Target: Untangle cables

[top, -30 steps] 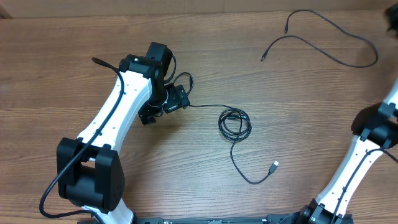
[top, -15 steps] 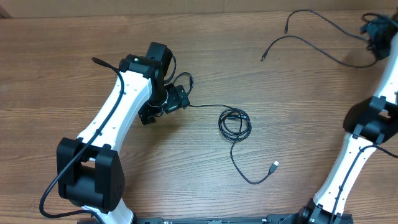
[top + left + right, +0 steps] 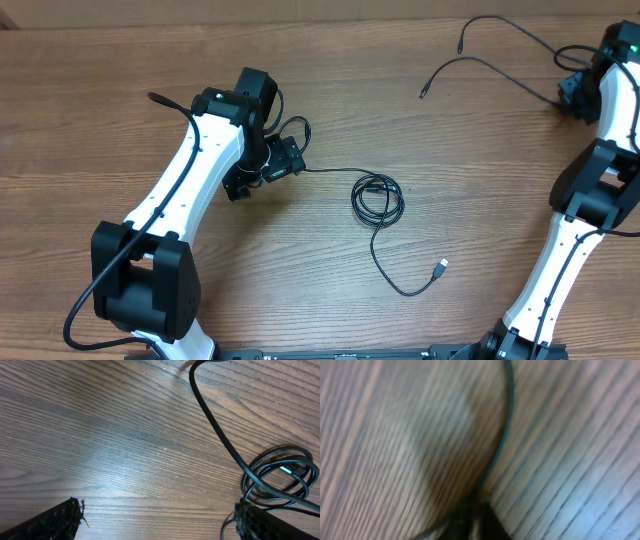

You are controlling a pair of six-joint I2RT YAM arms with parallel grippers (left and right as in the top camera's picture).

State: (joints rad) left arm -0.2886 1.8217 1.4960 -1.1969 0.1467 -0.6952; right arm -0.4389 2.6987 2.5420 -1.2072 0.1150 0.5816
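Note:
A coiled black cable point(image 3: 378, 200) lies mid-table. One strand of it runs left to my left gripper point(image 3: 272, 168), and its tail ends in a silver plug point(image 3: 441, 267). Through the left wrist camera, that gripper point(image 3: 157, 510) stands wide open over bare wood, with a coil of cable point(image 3: 277, 475) beside its right finger point(image 3: 260, 525). A second long cable point(image 3: 490, 65) curves across the far right. My right gripper point(image 3: 570, 92) sits at its right end. The right wrist view is blurred; the gripper point(image 3: 482, 505) is shut, and the cable point(image 3: 502, 435) runs out from its tips.
The wooden table point(image 3: 120, 110) has its far edge at the top of the overhead view. The white right arm point(image 3: 575, 250) rises along the right side. The left arm point(image 3: 190, 190) crosses the left half.
My right arm swung in from the far right edge and down onto the far cable, its jaws opening and then shutting. The left arm and the coiled cable stayed still.

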